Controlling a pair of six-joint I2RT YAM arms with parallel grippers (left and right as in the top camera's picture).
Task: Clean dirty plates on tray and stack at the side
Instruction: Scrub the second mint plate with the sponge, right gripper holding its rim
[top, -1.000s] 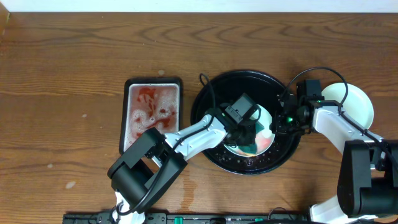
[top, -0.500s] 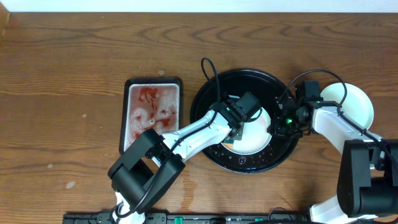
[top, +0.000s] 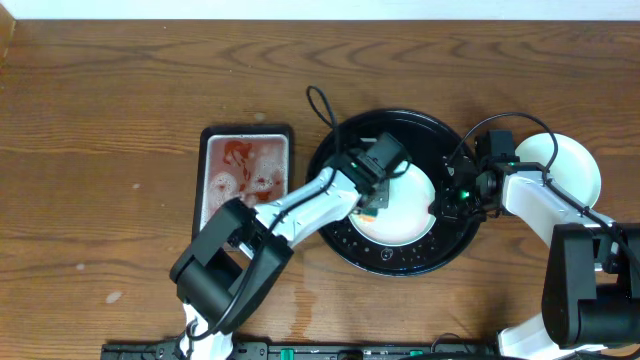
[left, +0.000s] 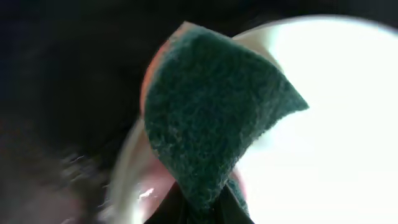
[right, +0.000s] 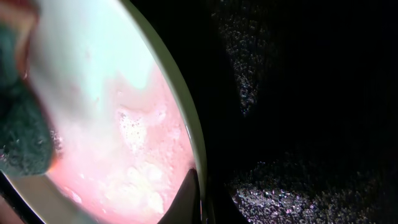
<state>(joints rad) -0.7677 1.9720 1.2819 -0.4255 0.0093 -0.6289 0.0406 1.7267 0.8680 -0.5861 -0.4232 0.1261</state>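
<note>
A pale yellowish plate (top: 405, 208) lies in the black tray (top: 340, 158). My left gripper (top: 372, 198) is shut on a dark green sponge (left: 211, 118) and holds it over the plate's left edge; in the left wrist view the plate (left: 329, 124) fills the right side behind the gripper (left: 200, 208). My right gripper (top: 444, 203) is shut on the plate's right rim. The right wrist view shows its jaws (right: 200, 202) pinching the rim, pink suds on the plate (right: 118, 106), the sponge (right: 18, 130) at far left and the tray (right: 298, 124). Another pale plate (top: 572, 165) lies on the wood at the right.
A rectangular black-rimmed dish (top: 246, 131) with red-stained suds stands left of the tray. Bare brown tabletop (top: 110, 120) spreads to the left and back. Water drops speckle the tray's front rim (top: 385, 258).
My left gripper has carried the sponge across the plate from its lower middle to its left edge. My right gripper has stayed on the rim.
</note>
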